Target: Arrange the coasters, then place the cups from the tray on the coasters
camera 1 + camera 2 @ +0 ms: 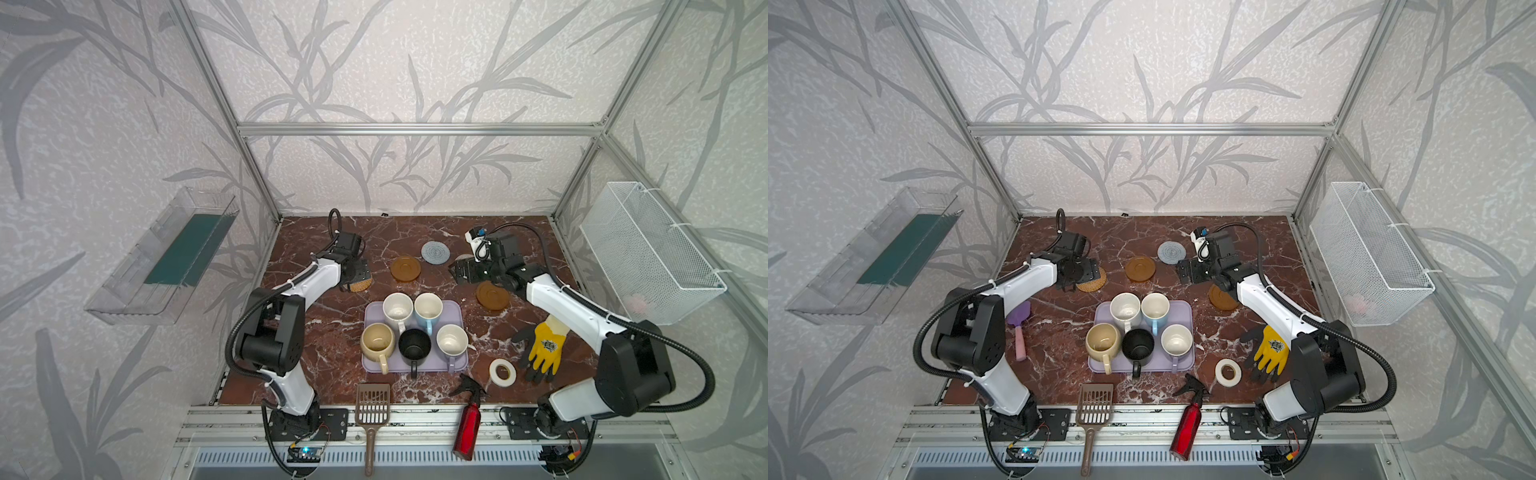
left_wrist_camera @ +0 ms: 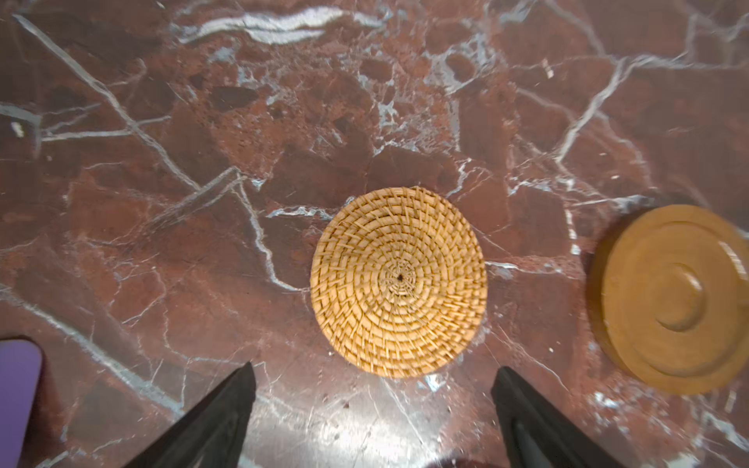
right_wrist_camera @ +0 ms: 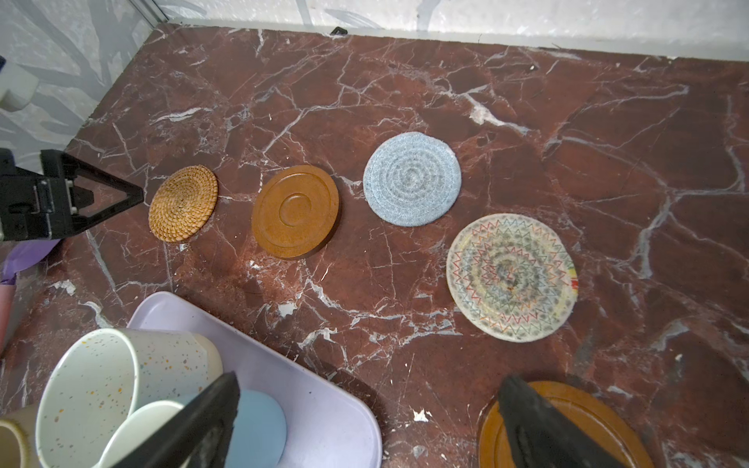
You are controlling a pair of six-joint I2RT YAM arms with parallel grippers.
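Coasters [image 3: 295, 210] lie in a loose arc across the far half of the table [image 1: 415, 232], all flat and none touching its neighbour. We find almost no writing: only a small dark badge on the back of the yellow-and-black glove [image 1: 544, 345] near the right edge, too small to read.

From the left edge inward we see:
- the orange-tan woven coaster [image 2: 399, 281], tightly coiled straw with a dark dot at its centre
- the first amber-brown coaster [image 1: 405, 268], glossy, with a raised rim and a round well in the middle
- the grey-blue woven coaster [image 1: 435, 252], closest to the far edge
- the cream spiral coaster [image 3: 511, 277], stitched with coloured zigzags
- the second amber-brown coaster [image 1: 492, 295], toward the right edge

The lavender tray [image 1: 456, 311] sits mid-table, nearer the front edge, and carries all five cups [image 1: 1125, 309] upright and crowded together. The white speckled cup [image 1: 397, 308] and the light blue cup [image 1: 428, 309] stand at its far side. The cream-yellow cup [image 1: 377, 340], the black cup [image 1: 414, 345] and the lavender cup [image 1: 452, 340] stand at its front side. Their handles all point toward the front edge.

The left gripper [image 2: 373, 377] has its jaws wide apart with nothing between them, tips just beside the orange-tan woven coaster. The right gripper [image 3: 369, 379] is likewise spread and empty, above the table between the cream spiral coaster and the second amber-brown coaster.
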